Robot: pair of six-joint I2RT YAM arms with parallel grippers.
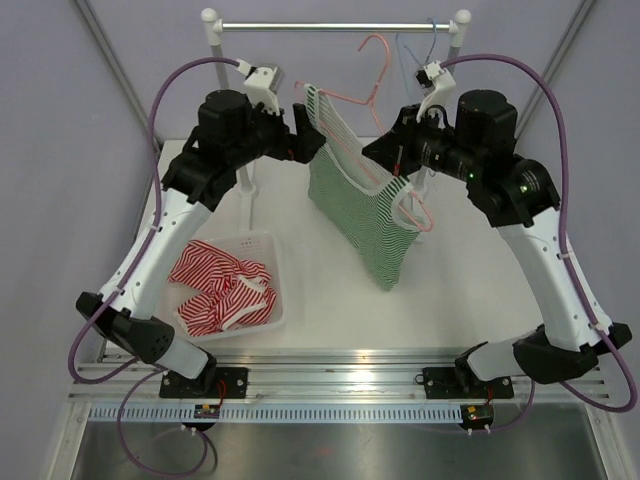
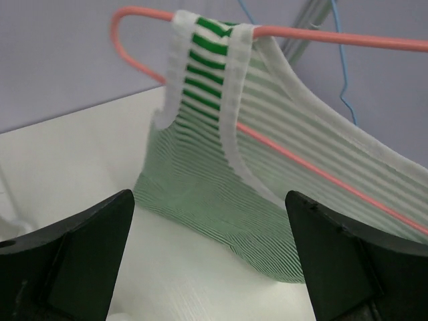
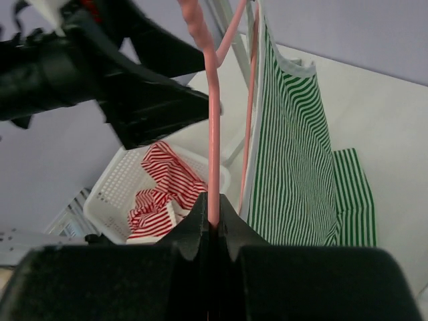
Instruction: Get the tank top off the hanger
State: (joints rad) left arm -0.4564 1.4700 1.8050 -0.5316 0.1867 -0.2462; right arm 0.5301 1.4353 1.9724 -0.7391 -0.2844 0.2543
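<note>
A green-and-white striped tank top (image 1: 362, 205) hangs on a pink hanger (image 1: 372, 92), tilted, its hem clear of the table. My right gripper (image 1: 400, 172) is shut on the hanger's pink wire (image 3: 213, 134). My left gripper (image 1: 303, 135) is open just left of the top's strap (image 2: 204, 73), which loops over the hanger's end (image 2: 127, 33); its fingers (image 2: 80, 247) stand wide apart beside the cloth. In the right wrist view the tank top (image 3: 294, 160) hangs to the right of the wire.
A white basket (image 1: 268, 245) at the left holds a red-and-white striped garment (image 1: 220, 285). A rail (image 1: 335, 27) on two posts spans the back, with a blue hanger (image 1: 425, 40) on it. The white table (image 1: 460, 290) ends at a metal rail in front.
</note>
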